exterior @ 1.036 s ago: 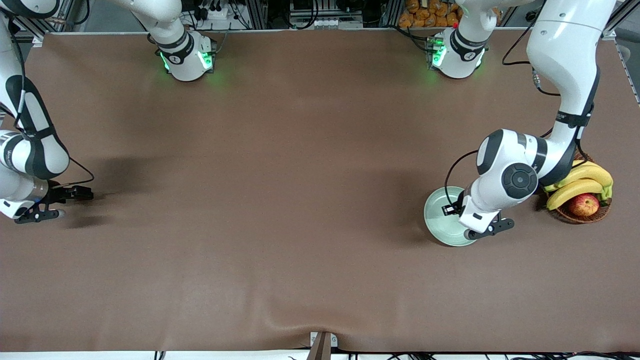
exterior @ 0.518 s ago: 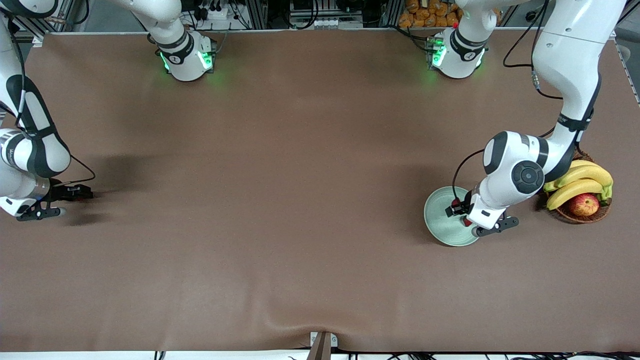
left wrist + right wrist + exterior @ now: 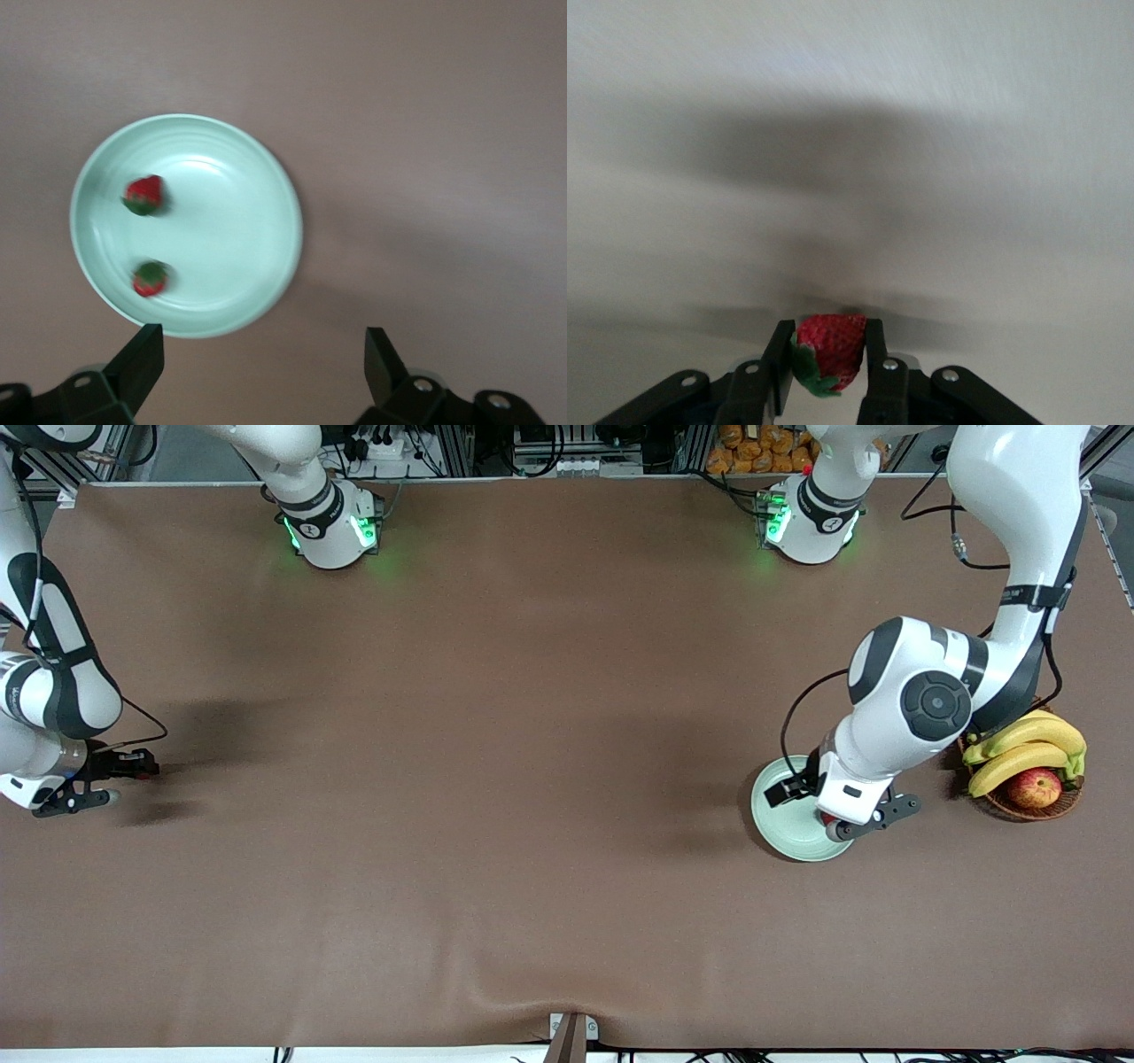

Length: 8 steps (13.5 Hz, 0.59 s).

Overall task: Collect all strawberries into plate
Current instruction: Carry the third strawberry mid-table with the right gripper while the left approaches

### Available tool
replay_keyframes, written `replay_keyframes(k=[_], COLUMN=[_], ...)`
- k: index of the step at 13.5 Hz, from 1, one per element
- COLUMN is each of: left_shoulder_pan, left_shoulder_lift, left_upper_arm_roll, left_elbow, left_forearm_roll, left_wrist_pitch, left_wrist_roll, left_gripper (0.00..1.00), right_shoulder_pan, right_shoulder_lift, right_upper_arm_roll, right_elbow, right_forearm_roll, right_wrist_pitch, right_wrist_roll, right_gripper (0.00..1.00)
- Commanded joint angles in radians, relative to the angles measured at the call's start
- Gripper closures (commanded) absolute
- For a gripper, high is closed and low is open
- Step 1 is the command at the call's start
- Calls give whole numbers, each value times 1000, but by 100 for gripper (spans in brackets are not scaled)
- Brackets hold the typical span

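Now | left gripper (image 3: pixel 257 367) jaws spread over glossy round plate (image 3: pixel 266 257) | right gripper (image 3: pixel 826 359) jaws pinching bumpy strawberry (image 3: pixel 831 347)

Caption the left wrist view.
Open left claw above plate holding two strawberries.

The bench (image 3: pixel 496 779) is covered edge to edge by a plain brown mat, on which a slight ripple is seen at the edge nearest the front camera. A small metal bracket (image 3: pixel 571 1032) is fixed at the middle of that edge. Along the edge where the bases stand, aluminium frame rails (image 3: pixel 443 452) are seen, with a white power strip (image 3: pixel 381 447) and dark cables among them. A heap of orange-brown items (image 3: pixel 762 447) is stored there, toward the left arm's end. Light is supplied from above, and soft shadows are cast on the mat.
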Motion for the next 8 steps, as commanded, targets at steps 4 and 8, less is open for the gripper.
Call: replay_keyframes(k=[4,8], left_shoulder_pan=[-46,-80], left_shoulder_lift=[24,44], left_upper_arm_roll=[-31,-29], left_elbow=[140,157], left_forearm_roll=[-120,-111], left_wrist_pitch=[-47,-47], left_wrist_roll=[-71,-138], left_gripper=[0,0], right_shoulder_pan=[40,344], right_shoulder_lift=[-70,-1], right_upper_arm_roll=[285,298], right_elbow=[19,133], right_forearm_roll=[-16,18], right_wrist_pitch=[-24,-24], right_wrist_roll=[11,98], right_gripper=[100,100])
